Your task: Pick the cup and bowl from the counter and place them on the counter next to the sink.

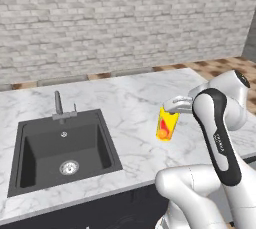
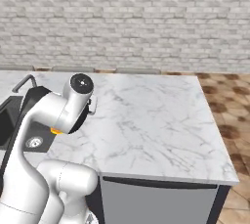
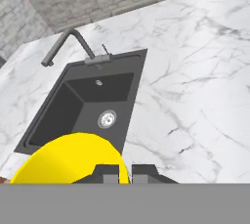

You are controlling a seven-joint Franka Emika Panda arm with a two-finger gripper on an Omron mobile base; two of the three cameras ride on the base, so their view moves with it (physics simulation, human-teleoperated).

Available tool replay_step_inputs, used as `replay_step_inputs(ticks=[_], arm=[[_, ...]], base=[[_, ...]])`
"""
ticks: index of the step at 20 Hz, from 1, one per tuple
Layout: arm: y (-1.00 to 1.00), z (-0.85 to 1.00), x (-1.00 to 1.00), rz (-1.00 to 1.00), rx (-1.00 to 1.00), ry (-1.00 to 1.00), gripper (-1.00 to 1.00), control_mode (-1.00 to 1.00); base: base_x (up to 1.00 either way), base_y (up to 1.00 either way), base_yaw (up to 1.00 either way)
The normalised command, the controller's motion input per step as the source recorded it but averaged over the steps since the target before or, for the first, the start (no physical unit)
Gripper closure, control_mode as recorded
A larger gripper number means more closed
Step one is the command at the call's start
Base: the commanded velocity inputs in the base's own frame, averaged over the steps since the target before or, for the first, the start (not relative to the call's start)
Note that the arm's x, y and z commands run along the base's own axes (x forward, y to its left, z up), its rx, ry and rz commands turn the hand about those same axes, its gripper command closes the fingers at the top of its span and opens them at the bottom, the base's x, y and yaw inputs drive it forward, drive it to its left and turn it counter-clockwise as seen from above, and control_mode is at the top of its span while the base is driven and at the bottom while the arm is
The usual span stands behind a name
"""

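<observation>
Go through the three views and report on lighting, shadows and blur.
Left base view: flat, even light, no glare on the counter; only the sink basin is shaded. Right base view: soft, slightly blurry render, and the arm hides most of the cup. Hand view: the cup shows as a plain yellow patch by the tool.

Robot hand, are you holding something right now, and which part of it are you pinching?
Yes: the gripper holds the cup, pinched at its top rim. The cup hangs tilted above the counter, to the right of the sink.
</observation>
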Motion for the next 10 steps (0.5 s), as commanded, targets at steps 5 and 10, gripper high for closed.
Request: replay_step_inputs(ticks=[5, 10], arm=[[0.00, 0.00, 0.00, 0.00, 0.00, 0.00, 1.00, 1.00], [0.00, 0.00, 0.00, 0.00, 0.00, 0.00, 1.00, 1.00]], base=[[0.00, 0.00, 0.00], [0.00, 0.00, 0.00]])
